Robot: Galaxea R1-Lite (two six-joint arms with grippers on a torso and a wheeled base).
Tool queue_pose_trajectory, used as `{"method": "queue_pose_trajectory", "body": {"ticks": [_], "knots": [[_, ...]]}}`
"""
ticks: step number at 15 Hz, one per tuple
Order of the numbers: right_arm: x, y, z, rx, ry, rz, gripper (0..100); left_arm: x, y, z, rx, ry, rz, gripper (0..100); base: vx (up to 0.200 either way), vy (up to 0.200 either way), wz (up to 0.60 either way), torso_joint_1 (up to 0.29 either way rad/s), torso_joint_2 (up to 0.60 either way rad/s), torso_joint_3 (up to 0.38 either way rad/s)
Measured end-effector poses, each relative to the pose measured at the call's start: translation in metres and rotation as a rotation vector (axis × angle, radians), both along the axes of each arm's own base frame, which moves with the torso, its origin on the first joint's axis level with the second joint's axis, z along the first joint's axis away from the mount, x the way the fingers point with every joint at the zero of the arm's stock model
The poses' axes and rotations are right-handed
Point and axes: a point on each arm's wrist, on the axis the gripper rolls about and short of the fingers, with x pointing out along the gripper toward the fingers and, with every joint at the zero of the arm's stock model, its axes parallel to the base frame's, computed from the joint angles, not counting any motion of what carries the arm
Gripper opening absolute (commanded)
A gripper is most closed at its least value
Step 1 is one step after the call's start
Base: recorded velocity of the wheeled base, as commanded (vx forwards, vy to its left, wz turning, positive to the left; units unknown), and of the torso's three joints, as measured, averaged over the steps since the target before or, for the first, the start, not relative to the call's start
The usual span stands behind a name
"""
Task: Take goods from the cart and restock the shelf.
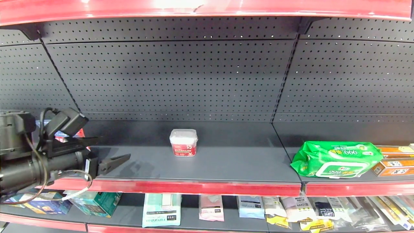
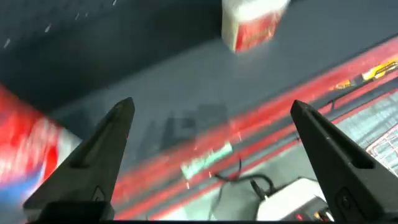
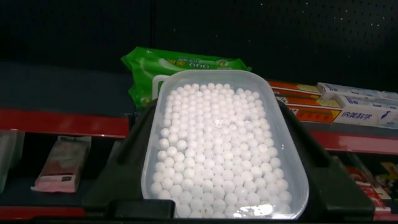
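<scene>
Judging from how the goods lie, the restocking is thought to be at an early stage. One small tub (image 1: 183, 142) with a white lid and a red label is set upright on the shelf (image 1: 233, 161), near the middle of its bare part and well apart from the green pack of wipes (image 1: 336, 158) at the right. A second tub (image 3: 217, 162), clear and full of little white balls, is gripped between the fingers of the right claw (image 3: 217, 124). It is held in front of the shelf, facing the green pack, and is not yet put down. The left claw (image 1: 114, 148) is spread wide and carries nothing; it is seen over the front edge of the shelf, to the left of the small tub. Much of the shelf is bare, so more goods are probably to be placed, the held tub first.
</scene>
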Motion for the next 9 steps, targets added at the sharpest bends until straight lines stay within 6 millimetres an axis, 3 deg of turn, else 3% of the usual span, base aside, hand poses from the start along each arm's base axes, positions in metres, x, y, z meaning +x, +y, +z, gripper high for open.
{"method": "queue_pose_trajectory", "body": {"ticks": [3,9], "knots": [[0.000,0.000,-0.001,-0.021,0.007,-0.002,0,0.048,-0.007,-0.007,-0.045,-0.020,-0.167,100,0.000,0.000,0.00,0.000,0.00,0.000],[0.001,0.000,-0.002,-0.047,0.016,-0.004,0,0.092,-0.022,-0.041,0.003,-0.026,-0.369,100,0.000,0.000,0.00,0.000,0.00,0.000]]}}
